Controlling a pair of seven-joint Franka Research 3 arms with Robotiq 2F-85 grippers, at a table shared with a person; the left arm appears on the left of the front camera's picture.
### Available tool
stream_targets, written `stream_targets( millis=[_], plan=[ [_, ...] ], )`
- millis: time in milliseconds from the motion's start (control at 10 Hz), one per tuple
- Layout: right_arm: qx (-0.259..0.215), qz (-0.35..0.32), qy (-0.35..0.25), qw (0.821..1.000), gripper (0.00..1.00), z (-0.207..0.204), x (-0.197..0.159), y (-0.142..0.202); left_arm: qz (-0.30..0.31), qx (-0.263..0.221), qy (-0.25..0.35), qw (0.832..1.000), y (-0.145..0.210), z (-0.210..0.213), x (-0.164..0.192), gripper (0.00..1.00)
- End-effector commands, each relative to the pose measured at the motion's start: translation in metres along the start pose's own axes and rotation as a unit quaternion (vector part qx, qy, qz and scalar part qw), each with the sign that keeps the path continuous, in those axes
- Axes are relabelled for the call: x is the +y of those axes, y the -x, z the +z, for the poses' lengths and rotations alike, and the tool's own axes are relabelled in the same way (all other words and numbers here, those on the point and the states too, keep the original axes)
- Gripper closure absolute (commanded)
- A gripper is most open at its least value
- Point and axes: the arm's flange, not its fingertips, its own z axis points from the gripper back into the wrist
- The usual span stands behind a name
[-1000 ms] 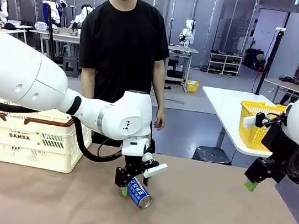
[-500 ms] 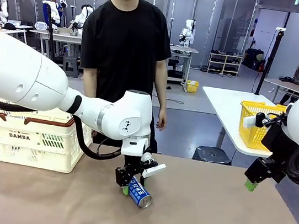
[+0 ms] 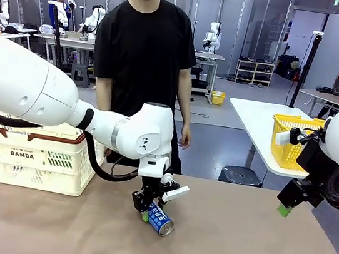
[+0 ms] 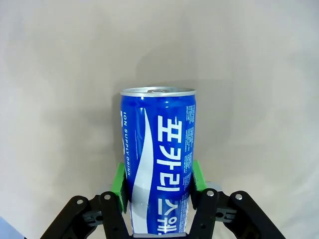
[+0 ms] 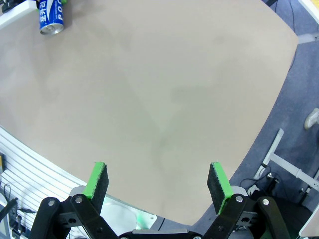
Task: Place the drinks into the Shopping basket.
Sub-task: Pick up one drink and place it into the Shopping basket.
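Blue slim metal can (image 4: 158, 164), lying on tabletop (image 3: 234, 250): pinched by left pincer (image 4: 157, 181); right pincer (image 5: 157, 185) spread. Lift level, carry to cream lattice basket (image 3: 26, 157).

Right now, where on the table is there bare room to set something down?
Bare tabletop lies between the blue can and the right claw. It is crowded where the left claw grips that can, and by the basket.
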Motion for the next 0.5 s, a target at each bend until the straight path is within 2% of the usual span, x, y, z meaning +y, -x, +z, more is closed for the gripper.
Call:
stream_targets(
  millis=[0, 300, 400],
  plan=[
    [0.000, 0.001, -0.005, 1.000, 0.00, -0.001, -0.001, 0.002, -0.001, 0.000, 0.005, 1.000, -0.007, 0.008, 0.003, 0.98],
    [0.000, 0.001, -0.005, 1.000, 0.00, -0.001, -0.001, 0.002, 0.003, -0.010, 0.009, 1.000, -0.025, 0.066, -0.002, 0.98],
    [0.000, 0.001, -0.005, 1.000, 0.00, -0.001, -0.001, 0.002, -0.026, -0.022, 0.000, 0.999, -0.034, 0.096, -0.005, 0.98]
  ],
)
